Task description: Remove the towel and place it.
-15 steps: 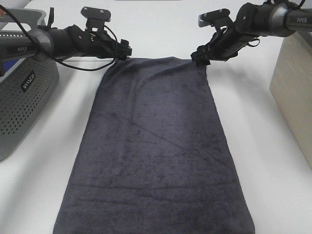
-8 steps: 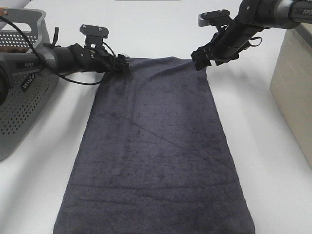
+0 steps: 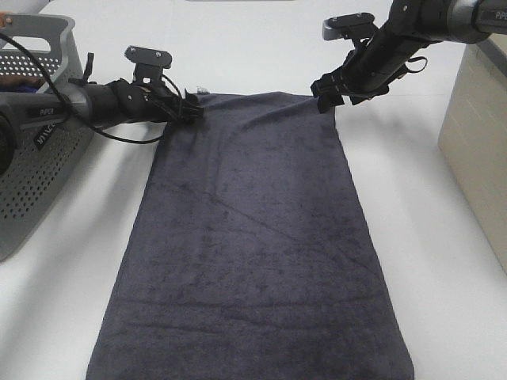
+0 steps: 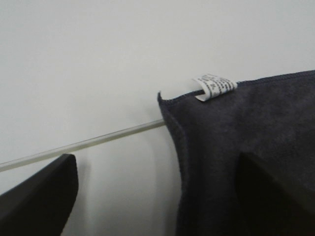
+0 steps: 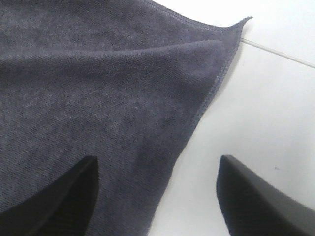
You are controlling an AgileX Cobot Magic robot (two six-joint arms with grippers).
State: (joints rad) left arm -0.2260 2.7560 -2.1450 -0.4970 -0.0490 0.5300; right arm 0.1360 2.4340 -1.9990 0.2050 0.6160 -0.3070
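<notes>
Towel (image 3: 253,245): flat on white table (image 3: 71,293), long axis running away from camera; white tag (image 4: 214,87) print unreadable. "PIPER" on my arms. My left gripper (image 3: 192,110), right gripper (image 3: 325,96): both wide, holding nothing, at far corners.

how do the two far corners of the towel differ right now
The left corner carries a white tag; the right corner is bare. The right corner has a raised fold; the left lies flatter. Both lie on the table, each straddled by an open hand.
</notes>
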